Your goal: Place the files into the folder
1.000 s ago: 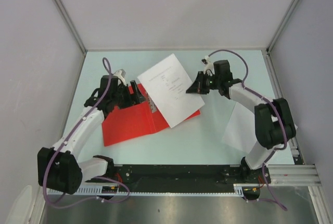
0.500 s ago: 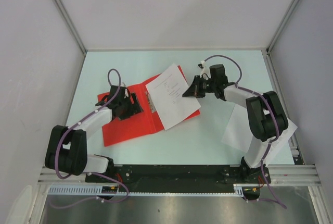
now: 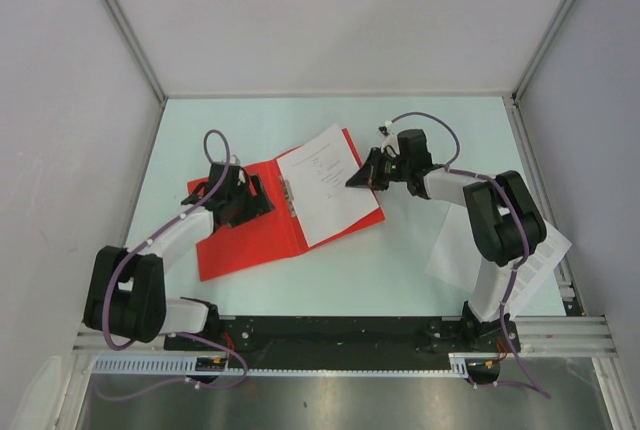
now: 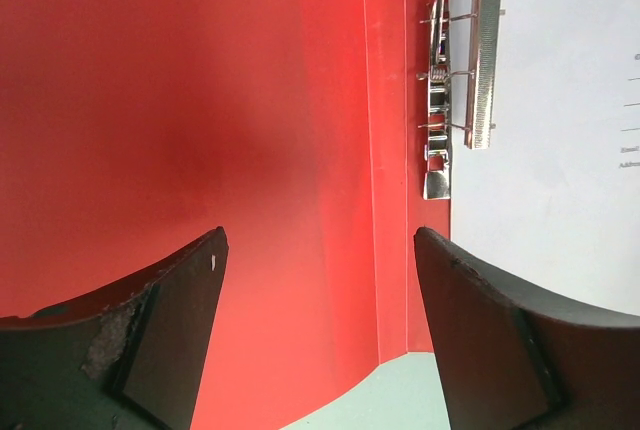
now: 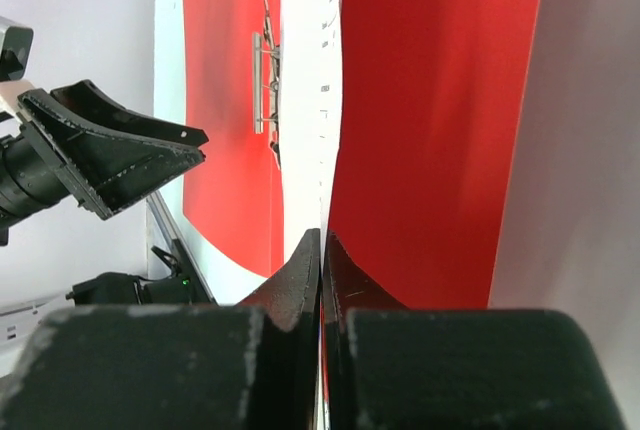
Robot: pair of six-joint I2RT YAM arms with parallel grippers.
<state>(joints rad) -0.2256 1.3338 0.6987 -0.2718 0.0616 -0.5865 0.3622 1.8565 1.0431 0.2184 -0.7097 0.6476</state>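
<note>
The red folder (image 3: 240,245) lies open and flat on the table, its metal clip (image 4: 440,90) along the spine. A white printed sheet of the files (image 3: 325,190) rests tilted over the folder's right half. My right gripper (image 3: 353,180) is shut on that sheet's right edge; in the right wrist view the jaws (image 5: 321,242) pinch the thin paper (image 5: 305,100) edge-on, with the red cover (image 5: 430,100) beneath. My left gripper (image 3: 250,196) stands open low over the folder's left cover (image 4: 200,100), with nothing between its fingers (image 4: 175,340).
More white sheets (image 3: 452,240) lie on the table at the right, partly under the right arm. Grey walls close the table on three sides. The black rail (image 3: 340,330) with both arm bases runs along the near edge.
The folder's left cover lies flat, as it did a second ago, and the open left gripper has come down over it. The right gripper moved down, lowering the sheet over the folder's right half.
</note>
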